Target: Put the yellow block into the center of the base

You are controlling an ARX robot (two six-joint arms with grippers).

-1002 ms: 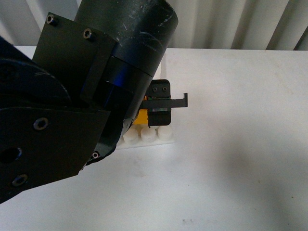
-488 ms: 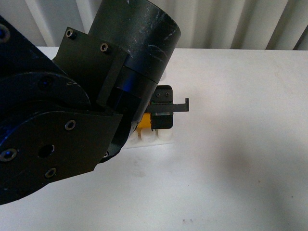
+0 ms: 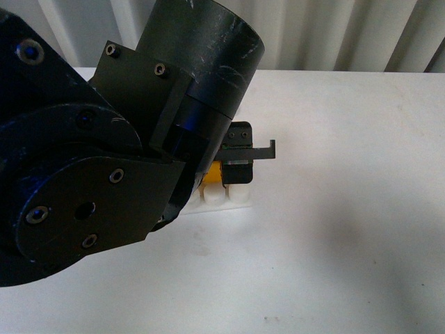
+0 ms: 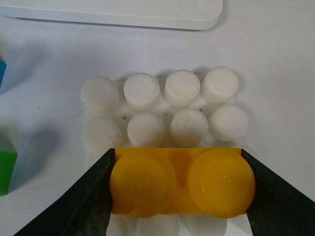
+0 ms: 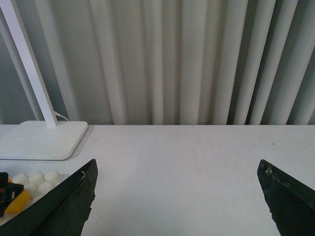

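My left gripper (image 4: 179, 189) is shut on the yellow block (image 4: 182, 183), one black finger on each short end, two round studs facing the camera. The block sits over the white studded base (image 4: 162, 110), covering a row of its studs; two stud rows show beyond it and stud tops peek out on its near side. In the front view the left arm hides most of the base (image 3: 233, 198); a sliver of the yellow block (image 3: 212, 174) shows beside the finger. My right gripper (image 5: 177, 196) is open and empty, raised over bare table; the base (image 5: 34, 181) shows at its lower left.
A white lamp stand (image 5: 42, 140) with a pole stands behind the base; its plate edge also shows in the left wrist view (image 4: 113, 12). A green brick (image 4: 7, 172) and a blue brick edge (image 4: 2, 73) lie beside the base. White curtains hang behind the table.
The left arm has swung a little right and lower in the front view, and its gripper with the yellow block has dropped closer onto the base studs.
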